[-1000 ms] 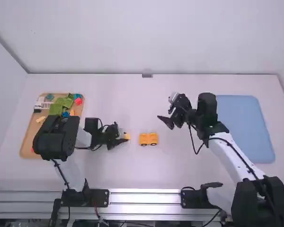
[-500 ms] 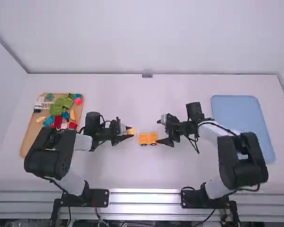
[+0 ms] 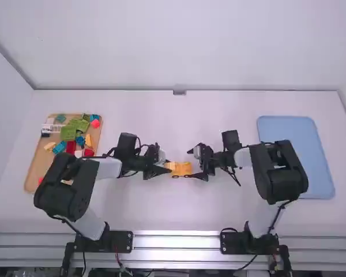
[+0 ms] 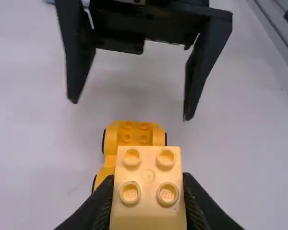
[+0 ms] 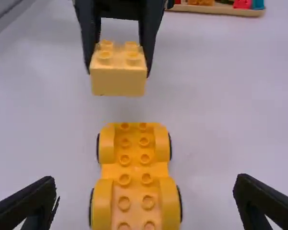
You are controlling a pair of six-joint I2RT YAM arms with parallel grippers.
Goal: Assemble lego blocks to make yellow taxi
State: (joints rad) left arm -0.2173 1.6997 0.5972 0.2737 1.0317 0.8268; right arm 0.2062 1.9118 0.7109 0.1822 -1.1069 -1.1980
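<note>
Right wrist view: my left hand (image 5: 119, 72) grips block (image 5: 118, 82) studs-up, likely for stacking; right hand (image 5: 145, 182), wide, faces chassis (image 5: 135, 167).

Loose blocks (image 3: 67, 133) on tray (image 3: 37, 161), left; mat (image 3: 297, 156) right; wheeled base (image 5: 134, 171) between, held block (image 5: 118, 80) near left end.

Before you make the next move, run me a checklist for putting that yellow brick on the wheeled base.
1. Left claw gripping the yellow four-stud brick: ok, shut on its sides.
2. Brick's studs facing up: ok.
3. Yellow wheeled base upright on the table: ok.
4. Base's visible studs uncovered: ok, the brick is held above the table, not seated.
5. Right claw steadying the base: not ok, open and not touching it.
6. Brick exactly lined up with the base's studs: cannot tell.
</note>
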